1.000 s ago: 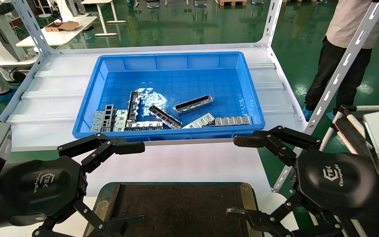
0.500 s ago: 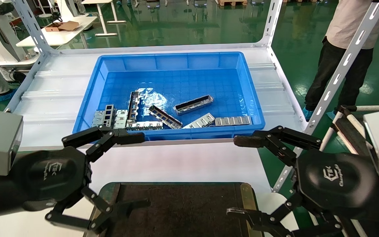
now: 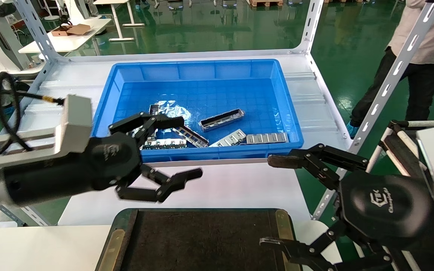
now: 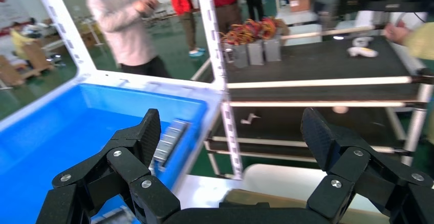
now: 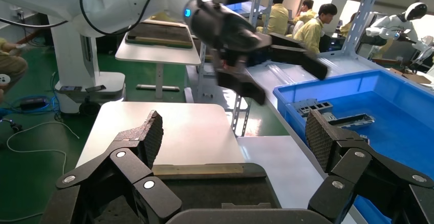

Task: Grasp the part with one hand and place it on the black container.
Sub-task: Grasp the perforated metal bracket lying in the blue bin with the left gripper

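Black and jointed, the left hand (image 3: 160, 150) hangs over the near-left corner of the blue bin (image 3: 285, 113), its fingers spread wide apart and holding nothing; one finger reaches over the rim above the parts, the other stays outside, above the white shelf (image 3: 62, 109). Centre: the part (image 3: 221, 119), a silver-grey sheet-metal trough with a dark interior, lies open side up on the bin floor, angled, apart from the flat windowed plates (image 3: 266, 138) nearer the front wall and from the dark-slotted rail (image 3: 189, 134) beside it. Being thin folded metal, it is likely light, stiff and somewhat slippery, with sharp edges; a hold across its two long walls near mid-length would probably balance it best, since an end grip could let it swing. Near foreground: the black container (image 3: 285, 226), a shallow tray with brass-coloured rim strips, stands empty of parts below the shelf edge. Right: the right hand (image 3: 277, 201) is parked beside the tray's right rim, likewise splayed open and idle.
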Action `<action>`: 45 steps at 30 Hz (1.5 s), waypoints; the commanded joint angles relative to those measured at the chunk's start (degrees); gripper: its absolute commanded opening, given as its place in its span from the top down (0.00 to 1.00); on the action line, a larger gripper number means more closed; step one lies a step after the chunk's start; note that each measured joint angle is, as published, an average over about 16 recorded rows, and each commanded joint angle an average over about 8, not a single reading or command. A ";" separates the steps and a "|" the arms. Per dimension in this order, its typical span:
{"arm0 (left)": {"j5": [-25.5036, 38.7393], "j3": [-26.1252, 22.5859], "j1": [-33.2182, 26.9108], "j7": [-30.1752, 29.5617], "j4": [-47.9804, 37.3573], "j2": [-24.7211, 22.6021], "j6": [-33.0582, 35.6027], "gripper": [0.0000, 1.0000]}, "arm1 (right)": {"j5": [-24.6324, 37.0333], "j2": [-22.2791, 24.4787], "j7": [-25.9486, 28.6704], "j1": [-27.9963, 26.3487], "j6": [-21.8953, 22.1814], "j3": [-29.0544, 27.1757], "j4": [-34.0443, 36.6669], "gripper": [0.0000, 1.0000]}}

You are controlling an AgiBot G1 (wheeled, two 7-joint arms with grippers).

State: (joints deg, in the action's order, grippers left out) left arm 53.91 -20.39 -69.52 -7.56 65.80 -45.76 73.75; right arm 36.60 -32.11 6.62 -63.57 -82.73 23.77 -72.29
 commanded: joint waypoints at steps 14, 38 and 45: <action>11.08 -5.37 -10.71 3.64 -18.79 -14.00 -10.39 0.00 | 0.00 0.00 0.00 0.00 0.00 0.00 0.00 0.00; 17.40 -9.69 -24.39 15.59 -52.87 -32.23 -24.98 0.00 | -0.01 0.00 0.00 0.00 0.00 0.01 0.00 0.00; 16.56 -12.84 -23.57 13.79 -52.92 -32.62 -27.02 0.00 | -0.01 0.00 0.00 0.00 0.00 0.01 0.00 0.00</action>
State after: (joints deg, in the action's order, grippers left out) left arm 70.30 -33.30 -93.00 6.07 13.26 -78.33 46.51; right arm 36.59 -32.10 6.62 -63.57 -82.72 23.78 -72.29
